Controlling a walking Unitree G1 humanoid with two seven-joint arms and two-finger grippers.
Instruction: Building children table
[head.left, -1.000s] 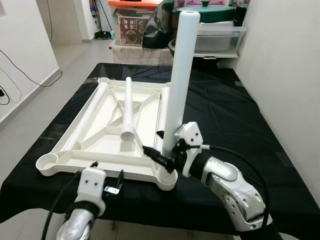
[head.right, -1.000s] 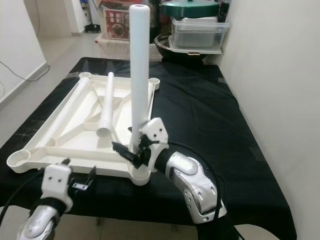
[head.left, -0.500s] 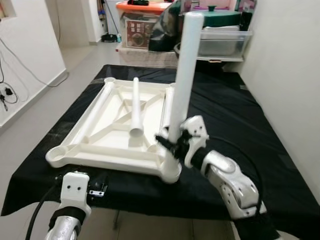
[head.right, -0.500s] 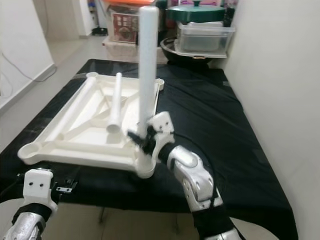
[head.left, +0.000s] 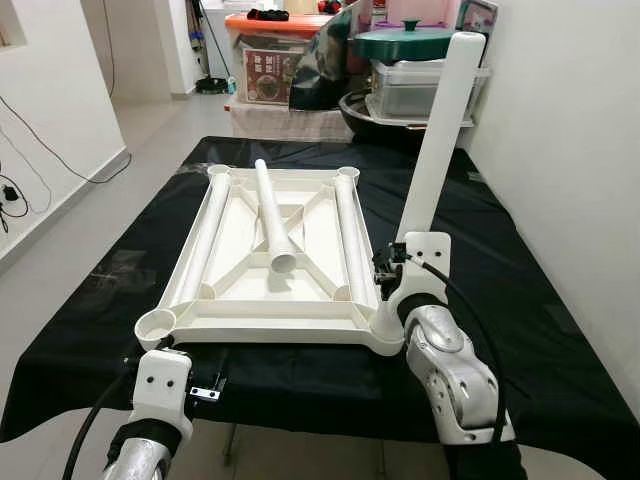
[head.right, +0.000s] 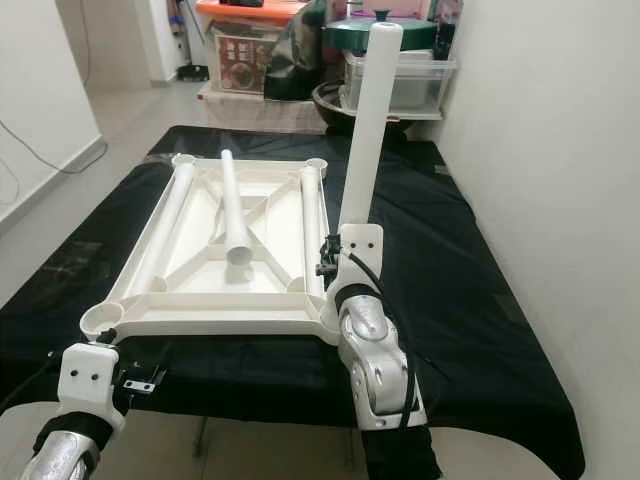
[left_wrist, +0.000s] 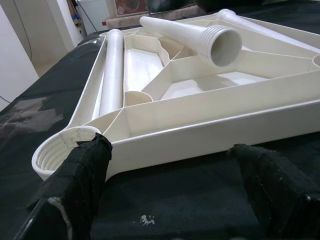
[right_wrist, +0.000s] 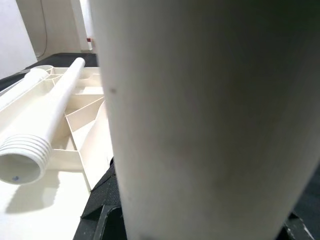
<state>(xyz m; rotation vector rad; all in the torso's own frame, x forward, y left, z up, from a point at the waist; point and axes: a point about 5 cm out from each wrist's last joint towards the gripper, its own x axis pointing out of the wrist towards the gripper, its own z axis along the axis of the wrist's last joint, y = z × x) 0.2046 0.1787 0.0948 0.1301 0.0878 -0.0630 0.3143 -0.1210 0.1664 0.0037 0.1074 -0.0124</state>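
- Right pincer (head.left: 392, 268) clamps the tilted white table leg (head.left: 436, 140) at the upturned tabletop's (head.left: 240, 318) near right corner socket.
- Left pincer (left_wrist: 170, 190) gapes open, near left.

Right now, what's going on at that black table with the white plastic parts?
The right end effector grips a white table leg standing tilted at the near right corner socket of the upside-down tabletop. Three more legs lie loose on the tabletop. The left end effector hovers open by the near left corner socket.
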